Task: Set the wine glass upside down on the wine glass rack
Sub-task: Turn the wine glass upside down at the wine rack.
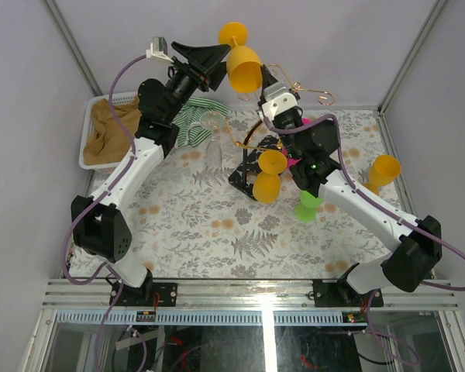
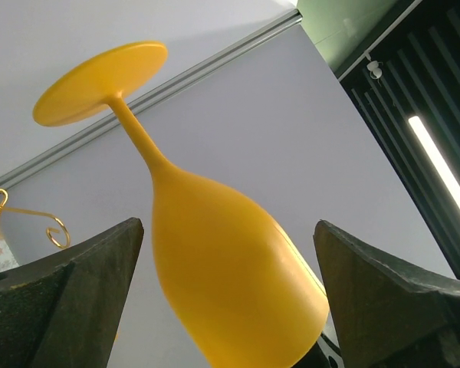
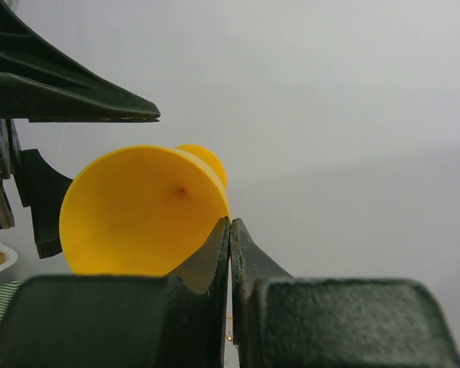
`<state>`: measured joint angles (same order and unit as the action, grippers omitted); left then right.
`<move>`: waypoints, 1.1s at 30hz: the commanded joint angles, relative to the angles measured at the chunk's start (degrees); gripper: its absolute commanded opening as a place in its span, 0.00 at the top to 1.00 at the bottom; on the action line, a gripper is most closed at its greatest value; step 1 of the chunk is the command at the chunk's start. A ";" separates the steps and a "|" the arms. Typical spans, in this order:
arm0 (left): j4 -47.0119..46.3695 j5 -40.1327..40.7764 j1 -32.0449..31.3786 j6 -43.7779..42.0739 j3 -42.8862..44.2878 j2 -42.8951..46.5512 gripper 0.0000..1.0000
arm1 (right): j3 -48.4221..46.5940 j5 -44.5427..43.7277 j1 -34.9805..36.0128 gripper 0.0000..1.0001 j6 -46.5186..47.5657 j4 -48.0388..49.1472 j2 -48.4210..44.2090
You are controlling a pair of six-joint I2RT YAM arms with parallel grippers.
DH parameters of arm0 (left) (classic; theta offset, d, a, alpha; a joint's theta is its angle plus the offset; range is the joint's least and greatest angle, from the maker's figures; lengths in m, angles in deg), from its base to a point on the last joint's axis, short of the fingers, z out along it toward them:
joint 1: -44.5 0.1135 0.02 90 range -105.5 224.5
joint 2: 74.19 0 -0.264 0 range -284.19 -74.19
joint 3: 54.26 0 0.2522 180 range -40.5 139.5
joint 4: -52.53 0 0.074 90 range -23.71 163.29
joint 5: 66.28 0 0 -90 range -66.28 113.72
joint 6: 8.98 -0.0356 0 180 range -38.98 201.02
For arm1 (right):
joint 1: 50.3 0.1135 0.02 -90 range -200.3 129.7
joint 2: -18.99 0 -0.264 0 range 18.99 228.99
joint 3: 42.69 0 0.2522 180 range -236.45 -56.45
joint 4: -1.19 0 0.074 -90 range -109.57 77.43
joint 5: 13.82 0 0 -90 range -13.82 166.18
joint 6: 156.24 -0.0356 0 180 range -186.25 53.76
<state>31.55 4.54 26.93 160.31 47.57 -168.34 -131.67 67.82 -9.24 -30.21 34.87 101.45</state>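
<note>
The left gripper (image 2: 226,223) stands wide open, its fingers flanking the inverted yellow wine glass (image 1: 244,66) without contact. The right gripper (image 3: 230,222) is closed on the bowl's rim, holding the glass aloft near the wine glass rack (image 1: 240,174). The right arm largely hides the rack's post.

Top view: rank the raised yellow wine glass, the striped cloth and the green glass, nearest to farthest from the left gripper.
1. The raised yellow wine glass, between the fingers of the open left gripper.
2. The striped cloth, lower down at the back left.
3. The green glass, on the right side, toward the front.
</note>
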 commanded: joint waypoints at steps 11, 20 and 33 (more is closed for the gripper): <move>-6.19 -1.75 0.27 2.32 2.72 -2.53 0.11 | 4.77 2.37 1.34 1.00 -2.49 10.71 -3.59; -7.95 -2.83 0.27 3.56 3.92 -4.19 0.32 | 6.22 4.45 1.87 1.00 -3.40 13.20 -3.71; -9.30 -3.21 0.26 3.55 4.56 -4.38 0.68 | 7.60 4.40 1.97 1.00 -2.04 14.05 -3.79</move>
<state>26.87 3.19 27.42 164.51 49.82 -172.60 -124.00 71.38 -7.91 -32.53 43.87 99.72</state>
